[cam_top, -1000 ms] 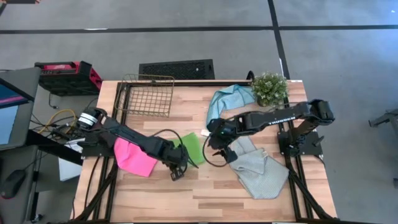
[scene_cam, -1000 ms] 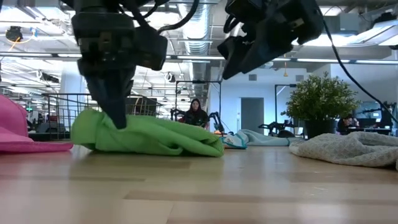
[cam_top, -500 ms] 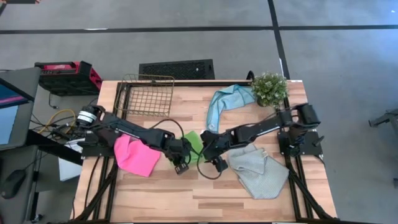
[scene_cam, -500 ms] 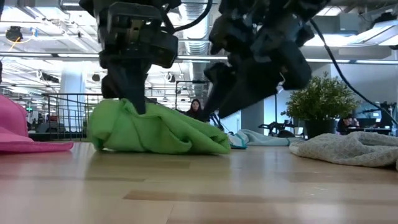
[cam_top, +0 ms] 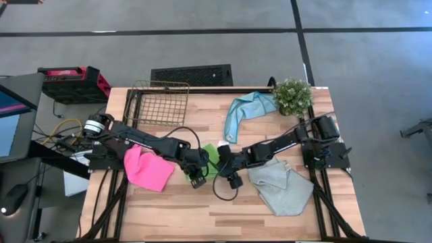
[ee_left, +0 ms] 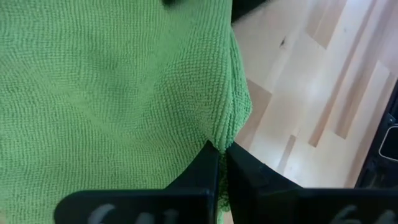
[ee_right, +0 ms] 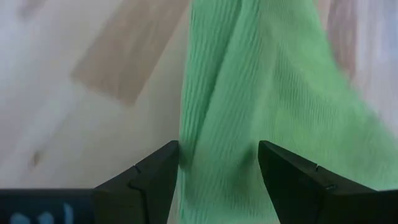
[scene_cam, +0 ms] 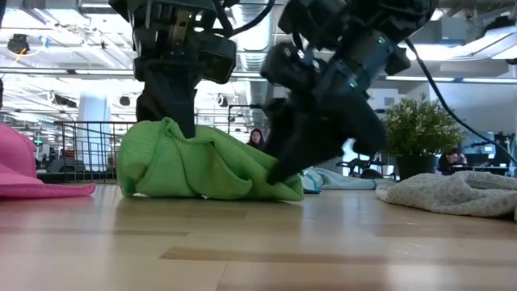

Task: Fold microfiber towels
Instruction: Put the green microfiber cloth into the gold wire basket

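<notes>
The bright green towel [cam_top: 210, 155] lies bunched on the table's middle; in the low view [scene_cam: 202, 166] it stands in a heap. My left gripper [cam_top: 200, 174] is shut on its left part. My right gripper [cam_top: 223, 160] is open, low at the towel's right end [scene_cam: 279, 182], with a fold of green cloth [ee_right: 224, 124] between its fingers. The pink towel [cam_top: 145, 169] lies at the left, the grey towel [cam_top: 280, 185] at the right and the teal-blue towel [cam_top: 246, 108] at the far side. My left gripper pinches the green towel's edge [ee_left: 227, 134] between its two shut fingers, from above, pointing down. That part [scene_cam: 166, 129] is drawn up into a peak, and the rest of the towel rests on the table. Whether my right gripper touches the towel, I cannot tell.
A wire basket [cam_top: 160, 102] stands at the far left and a small potted plant [cam_top: 292, 96] at the far right corner. Bare wood [cam_top: 216, 209] lies along the near edge. People show in the room behind the table [scene_cam: 254, 145].
My right gripper has come down and toward the table's left, to the green towel's right end. My left gripper has gone a little toward the right with the towel's left part, which has slid right and bunched into a taller heap.
</notes>
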Tool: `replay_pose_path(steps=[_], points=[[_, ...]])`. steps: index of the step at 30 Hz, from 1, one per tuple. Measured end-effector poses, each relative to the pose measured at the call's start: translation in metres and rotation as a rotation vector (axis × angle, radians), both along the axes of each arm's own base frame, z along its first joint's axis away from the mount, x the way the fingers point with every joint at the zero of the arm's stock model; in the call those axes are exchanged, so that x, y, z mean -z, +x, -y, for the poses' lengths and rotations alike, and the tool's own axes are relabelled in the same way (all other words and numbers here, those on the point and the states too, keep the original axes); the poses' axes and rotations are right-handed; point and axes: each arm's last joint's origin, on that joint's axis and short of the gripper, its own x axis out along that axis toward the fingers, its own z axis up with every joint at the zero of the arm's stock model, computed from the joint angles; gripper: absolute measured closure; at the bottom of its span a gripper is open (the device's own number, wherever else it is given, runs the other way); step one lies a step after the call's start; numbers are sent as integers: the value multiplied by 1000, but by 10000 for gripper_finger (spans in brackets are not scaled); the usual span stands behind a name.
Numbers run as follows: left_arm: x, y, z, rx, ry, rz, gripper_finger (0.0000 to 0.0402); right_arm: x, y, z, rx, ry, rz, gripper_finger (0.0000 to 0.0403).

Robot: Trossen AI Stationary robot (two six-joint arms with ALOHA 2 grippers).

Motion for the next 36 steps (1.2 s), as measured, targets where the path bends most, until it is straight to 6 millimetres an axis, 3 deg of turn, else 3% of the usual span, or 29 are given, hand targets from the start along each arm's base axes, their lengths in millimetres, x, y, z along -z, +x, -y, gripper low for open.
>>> replay_pose_path(steps=[7, 27, 31, 36], points=[[0, 2, -9, -24, -6, 0, 401, 8, -2, -13, 0, -16, -18, 159], [0, 1, -9, 1, -57, -9, 401, 14, -10, -9, 202, -131, -69, 163], [0, 1, -9, 0, -59, -9, 401, 14, -10, -9, 203, -131, -69, 198], [0, 1, -9, -7, -63, -12, 401, 13, -10, -9, 203, -131, -68, 292]])
